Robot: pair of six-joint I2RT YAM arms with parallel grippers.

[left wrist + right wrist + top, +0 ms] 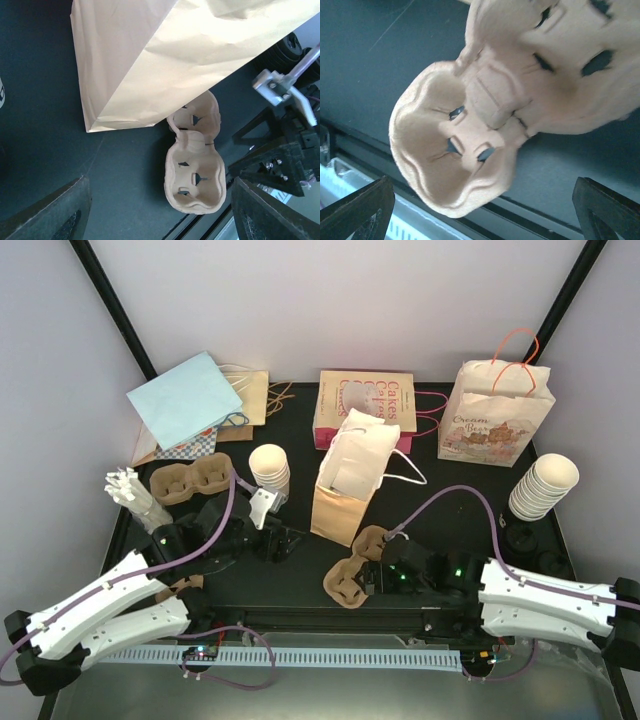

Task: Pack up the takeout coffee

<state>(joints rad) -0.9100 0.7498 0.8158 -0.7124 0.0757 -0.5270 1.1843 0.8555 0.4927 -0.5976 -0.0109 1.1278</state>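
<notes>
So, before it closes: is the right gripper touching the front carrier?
Apart. The right wrist view shows the right gripper open, with its jaws standing clear of the front carrier and a visible gap on each side.

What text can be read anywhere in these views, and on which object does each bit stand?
"Cakes", repeated in pink rows: on the cream flat paper bag with pink handles at the back centre.
"Cream", in script: on the white paper bag with orange handles, back right; the rest of that line is too blurred to read.
The left wrist view shows only part of a black letter, on the white cup at its left edge; the right wrist view shows no text.
</notes>
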